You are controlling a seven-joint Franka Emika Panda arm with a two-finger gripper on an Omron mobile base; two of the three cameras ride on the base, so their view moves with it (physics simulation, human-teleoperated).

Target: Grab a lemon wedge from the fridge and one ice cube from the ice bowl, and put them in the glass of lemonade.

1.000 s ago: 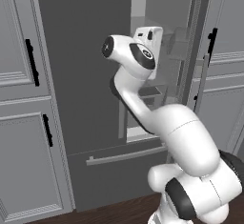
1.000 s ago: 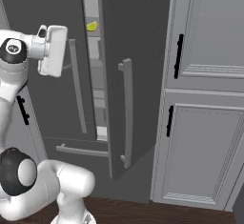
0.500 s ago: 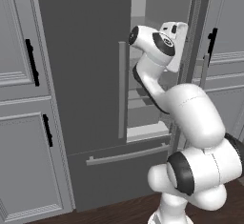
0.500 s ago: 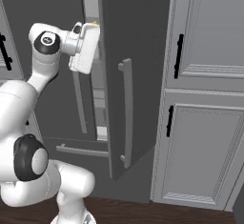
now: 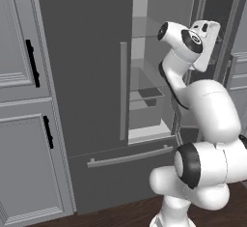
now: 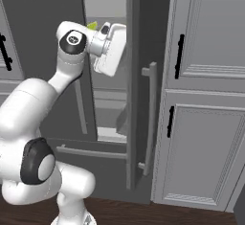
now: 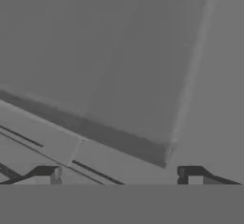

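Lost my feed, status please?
Gripper open, empty, up at the open fridge. Lemon wedge on a shelf just behind the hand. Nothing blocking that I can see.

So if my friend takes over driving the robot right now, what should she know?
Gripper: open, holding nothing, its fingertips apart in the hand view, raised at the fridge's open right side.
Fridge: right door swung open, shelves showing inside.
Lemon wedge: a small yellow bit on an upper shelf, peeking out behind the arm's wrist in the right base view.
Done: fridge opened.
Left: grab the wedge, get an ice cube, put both in the lemonade.
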